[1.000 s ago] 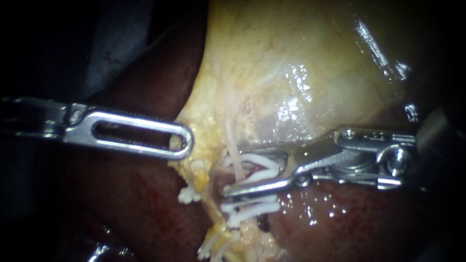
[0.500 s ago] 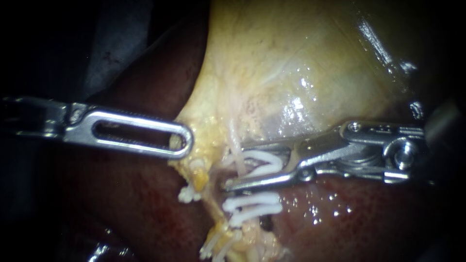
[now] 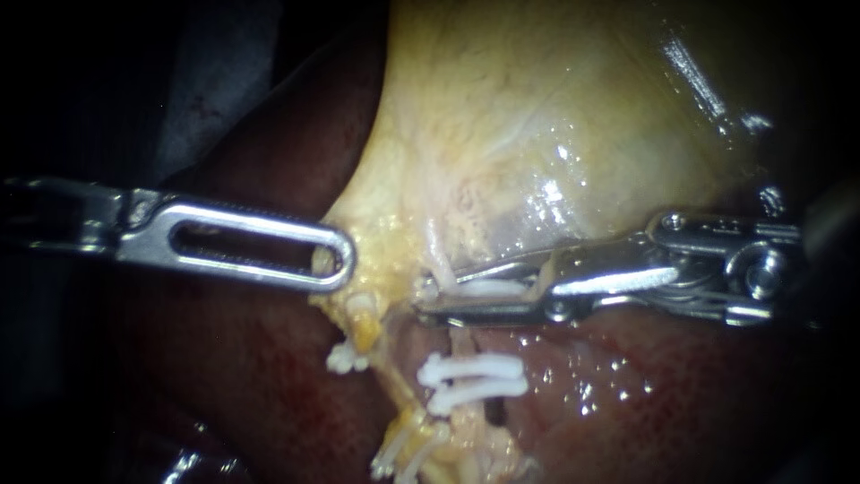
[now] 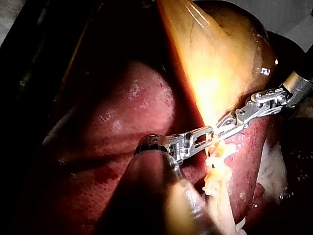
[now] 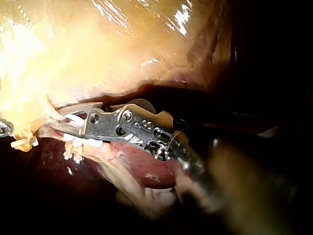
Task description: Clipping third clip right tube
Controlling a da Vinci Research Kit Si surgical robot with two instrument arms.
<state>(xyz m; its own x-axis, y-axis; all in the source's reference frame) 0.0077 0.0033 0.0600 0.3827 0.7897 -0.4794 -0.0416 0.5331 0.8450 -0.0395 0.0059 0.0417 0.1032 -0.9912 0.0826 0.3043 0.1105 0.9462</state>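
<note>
The thin, pale right tube (image 3: 437, 263) runs down from the neck of the pale yellow gallbladder (image 3: 537, 116) and passes between the jaws of the right instrument (image 3: 423, 298). The jaws stand nearly together, pinching a white clip (image 3: 484, 289) across the tube. Only slivers of the clip show between the steel. The right wrist view shows the same hold, the clip (image 5: 73, 118) sitting close under the gallbladder's edge.

Just below on the same tube, two more white clips (image 3: 475, 367) lie side by side against the dark red liver (image 3: 269, 394). Beside them, a second yellowish strand carries small white clips of its own (image 3: 345, 358).

Across the field, the left instrument (image 3: 336, 260), its slotted silver jaw flat to the camera, appears clamped on the gallbladder's yellow edge. Tissue shows through the tip of the slot. From the left wrist view its tip (image 4: 208, 137) nearly meets that of the right instrument.

The tube looks soft, wet and slight, and would probably stretch or tear rather than resist. It seems best held only through the clip, square across its width and on a bare stretch clear of the two clips below. The clip is light and stiff but looks slippery, so the jaws likely need to close fully before letting go. Whether its ends have locked cannot be seen.
</note>
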